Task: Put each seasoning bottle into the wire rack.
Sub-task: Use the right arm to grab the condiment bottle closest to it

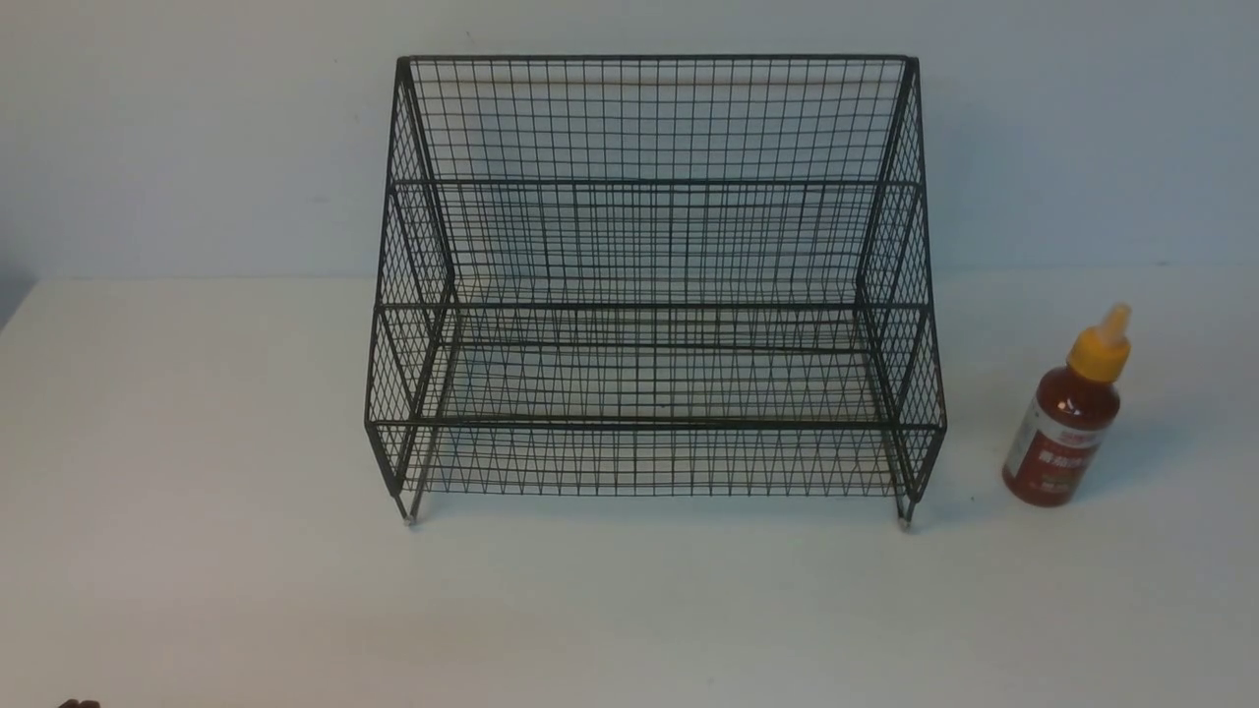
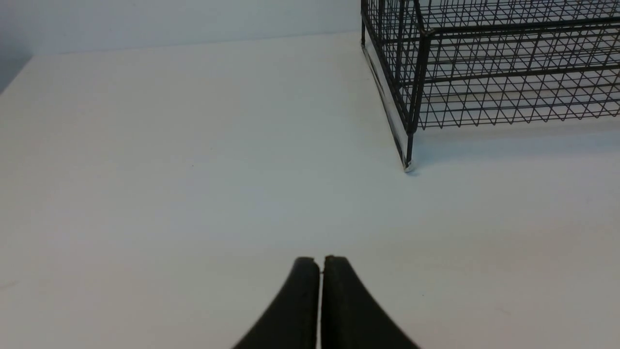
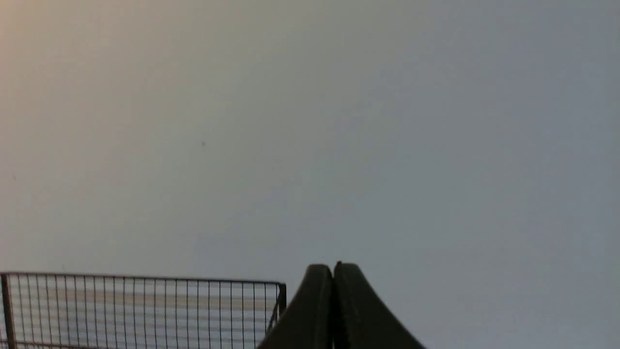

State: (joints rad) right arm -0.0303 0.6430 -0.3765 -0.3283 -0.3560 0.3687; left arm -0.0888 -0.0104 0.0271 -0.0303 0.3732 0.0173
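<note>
Front view: bottle (image 1: 1062, 433) upright on table (image 1: 629, 610), right of rack (image 1: 654, 425), nearer right arm; right gripper (image 3: 333, 266) closed, empty; left gripper (image 2: 321, 259) closed too. Bearing from gripper to bottle unclear.

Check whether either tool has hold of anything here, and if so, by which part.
Nothing is held: the left tool and right tool are shut on nothing, and the bottle stands on the table.

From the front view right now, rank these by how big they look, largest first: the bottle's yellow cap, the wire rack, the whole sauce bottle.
1. Wire rack
2. Whole sauce bottle
3. Yellow cap, which is only the top part of that bottle
</note>
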